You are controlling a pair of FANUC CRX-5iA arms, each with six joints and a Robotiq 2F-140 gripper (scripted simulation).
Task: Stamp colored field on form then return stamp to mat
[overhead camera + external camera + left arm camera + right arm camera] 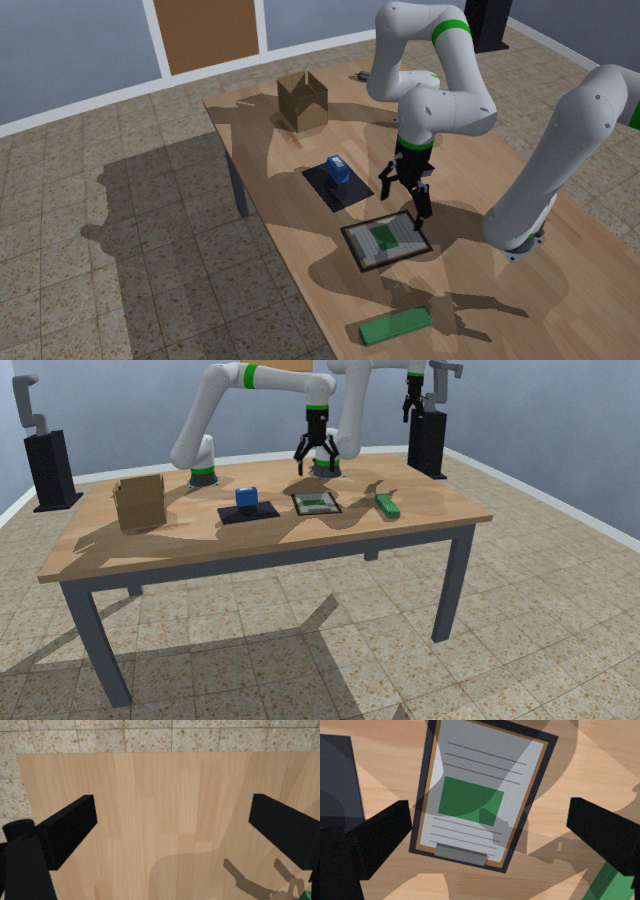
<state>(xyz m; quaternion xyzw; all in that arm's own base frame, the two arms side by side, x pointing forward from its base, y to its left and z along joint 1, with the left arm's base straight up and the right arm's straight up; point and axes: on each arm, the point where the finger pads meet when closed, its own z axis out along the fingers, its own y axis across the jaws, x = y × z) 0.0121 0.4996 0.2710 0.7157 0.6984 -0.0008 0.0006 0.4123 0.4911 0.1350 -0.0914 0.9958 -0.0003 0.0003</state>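
The blue stamp [338, 169] [246, 496] stands upright on the dark mat [357, 192] [267, 512] [340, 764]; its dark base is in shadow. The form [407, 231] [489, 756] lies on a dark-edged clipboard beside the mat. Its green field [384, 236] [313, 503] [470, 800] is partly shadowed. My right gripper [401, 212] [316, 471] [489, 813] is open and empty, pointing down above the form and turned at an angle to it. My left gripper [413, 418] [172, 808] is open and empty, high over the table's other end, away from stamp and form.
A green case [396, 326] [387, 506] [609, 885] lies beyond the form, on the side away from the mat. An open cardboard box [305, 107] [141, 505] stands past the mat. The table's long edge runs near the mat and clipboard.
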